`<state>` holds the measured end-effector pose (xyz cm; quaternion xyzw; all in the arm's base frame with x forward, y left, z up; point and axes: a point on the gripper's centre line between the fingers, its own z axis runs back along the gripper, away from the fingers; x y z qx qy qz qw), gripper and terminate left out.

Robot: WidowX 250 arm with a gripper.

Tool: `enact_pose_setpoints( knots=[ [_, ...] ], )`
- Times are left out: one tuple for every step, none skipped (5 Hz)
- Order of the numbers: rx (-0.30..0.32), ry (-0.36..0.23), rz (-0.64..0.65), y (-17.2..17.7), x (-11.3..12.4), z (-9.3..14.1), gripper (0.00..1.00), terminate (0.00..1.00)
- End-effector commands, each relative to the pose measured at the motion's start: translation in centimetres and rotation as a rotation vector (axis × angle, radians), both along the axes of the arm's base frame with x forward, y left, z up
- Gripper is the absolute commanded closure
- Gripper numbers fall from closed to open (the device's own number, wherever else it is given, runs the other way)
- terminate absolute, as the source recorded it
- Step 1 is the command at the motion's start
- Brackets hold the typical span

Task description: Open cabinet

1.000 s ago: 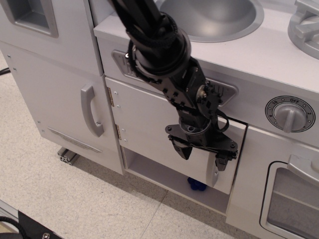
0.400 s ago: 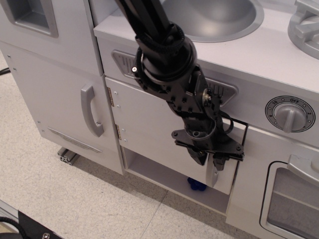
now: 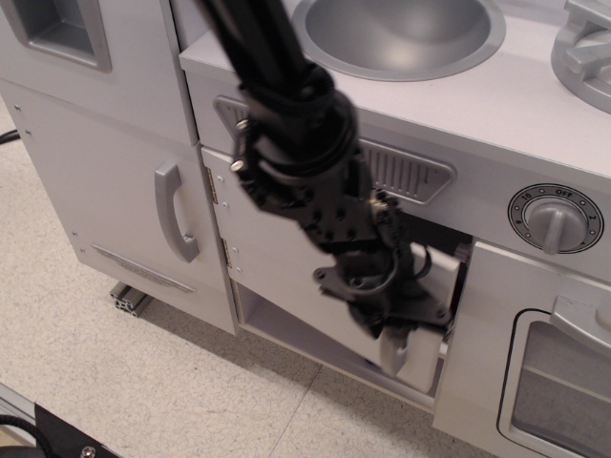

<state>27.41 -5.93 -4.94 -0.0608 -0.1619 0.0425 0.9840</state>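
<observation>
The cabinet point(image 3: 286, 324) is the white compartment under the sink, and its inner shelf shows below the door. Its wide flat white door point(image 3: 272, 239) hangs on two small hinges point(image 3: 212, 186) at its left edge. The door stands partly swung out, with a dark gap point(image 3: 441, 243) at its right side. My gripper point(image 3: 396, 329) points down at the door's right end and is shut on the grey curved bar handle point(image 3: 394, 353). The arm hides much of the door's right half.
A taller narrow white door with a grey handle point(image 3: 177, 212) stands to the left. A grey sink point(image 3: 401, 33) is on top. A dial knob point(image 3: 554, 219) and a windowed oven door point(image 3: 563, 382) are at the right. An aluminium rail point(image 3: 129, 299) lies on the floor.
The fingers closed on the handle, and the door's right edge has swung outward and toward the camera. A dark gap opened beside it. The blue thing under the door is now hidden.
</observation>
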Motion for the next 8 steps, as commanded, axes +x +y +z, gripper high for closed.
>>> enact_pose_setpoints(
  knots=[
    [0.011,-0.012,0.013,2.2,-2.4,2.6,1.00,0.00],
    [0.060,-0.016,-0.027,3.1,-2.8,4.9,0.00,0.00],
    [0.042,-0.058,-0.055,2.9,-1.4,7.9,0.00,0.00],
    [0.008,-0.101,-0.072,2.1,1.3,9.6,0.00,0.00],
    [0.032,-0.156,-0.124,0.8,3.0,9.5,0.00,0.00],
    [0.030,-0.154,-0.160,0.1,3.9,8.7,0.00,0.00],
    [0.042,-0.167,-0.181,-0.2,3.9,8.2,0.00,0.00],
    [0.056,-0.160,-0.198,-0.2,3.7,6.9,0.00,0.00]
  ],
)
